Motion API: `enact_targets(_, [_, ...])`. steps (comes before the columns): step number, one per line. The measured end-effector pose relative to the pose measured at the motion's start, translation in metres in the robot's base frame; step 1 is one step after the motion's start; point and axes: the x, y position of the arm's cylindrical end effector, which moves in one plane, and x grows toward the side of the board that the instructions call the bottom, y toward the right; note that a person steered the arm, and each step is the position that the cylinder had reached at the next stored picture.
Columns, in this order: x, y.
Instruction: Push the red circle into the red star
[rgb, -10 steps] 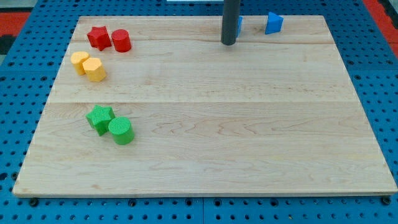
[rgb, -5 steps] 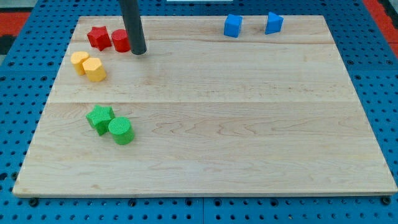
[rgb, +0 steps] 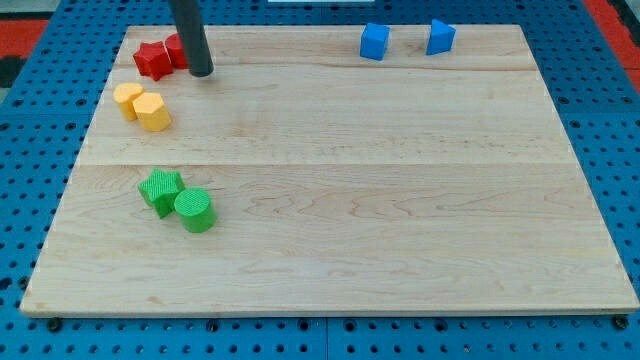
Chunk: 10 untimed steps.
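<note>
A pale wooden board (rgb: 400, 200) lay on a blue pegboard surface (rgb: 620, 150). Near the view's left edge, a yellow heart (rgb: 127, 98) touched a yellow hexagon (rgb: 152, 112). Below them, a green star (rgb: 160, 189) touched a green circle (rgb: 195, 210). Two blue blocks (rgb: 374, 41) (rgb: 439, 36) stood apart at the view's top.

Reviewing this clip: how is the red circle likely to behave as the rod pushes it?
The red circle looks short and flat-based, so it probably slides, not tips. My tip is at its right; its round side may slip off. The red star touching it will likely shift too.
</note>
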Motion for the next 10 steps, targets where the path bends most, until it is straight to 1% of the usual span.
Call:
enact_targets(1, [-0.018, 0.003])
enact_targets(6, [-0.019, 0.019])
enact_targets(7, [0.001, 0.048])
enact_targets(8, [0.042, 0.073])
enact_targets(9, [0.147, 0.098])
enact_targets(10, [0.285, 0.121])
